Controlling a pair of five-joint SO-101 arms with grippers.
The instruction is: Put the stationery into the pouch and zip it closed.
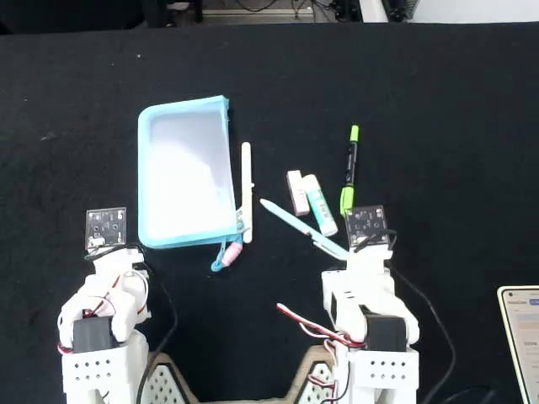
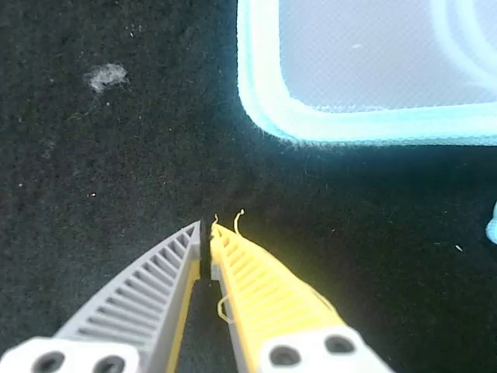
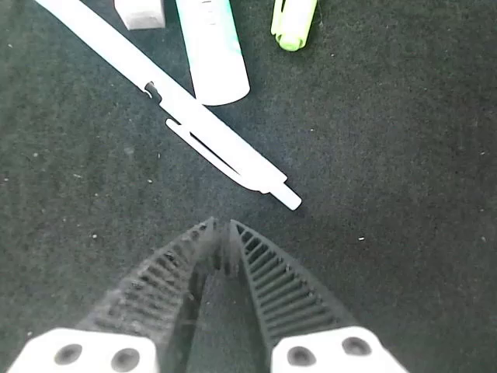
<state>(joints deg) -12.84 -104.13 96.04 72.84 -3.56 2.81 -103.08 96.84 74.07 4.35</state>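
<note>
The right claw [image 3: 224, 233], its black ribbed fingers pinched together on nothing, sits just short of the slim light-blue plastic pen [image 3: 167, 109]. Beyond the pen lie a white-and-green glue tube [image 3: 211, 47] and a green highlighter [image 3: 295, 19], both cut off. The left claw [image 2: 208, 233] (grey and yellow, equally closed and empty) faces a corner of the pale-blue translucent pouch [image 2: 260, 85]. The first pickup seems pending: the jaws must spread, then advance. Whether the zip stands open is unclear.

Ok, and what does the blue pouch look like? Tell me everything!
The pouch is a flat rectangle with rounded corners, light blue edging and a frosted plastic-looking panel. It lies on the black table. A pink-and-blue zipper pull sticks out from one near corner, and a white stick lies along that long side.
</note>
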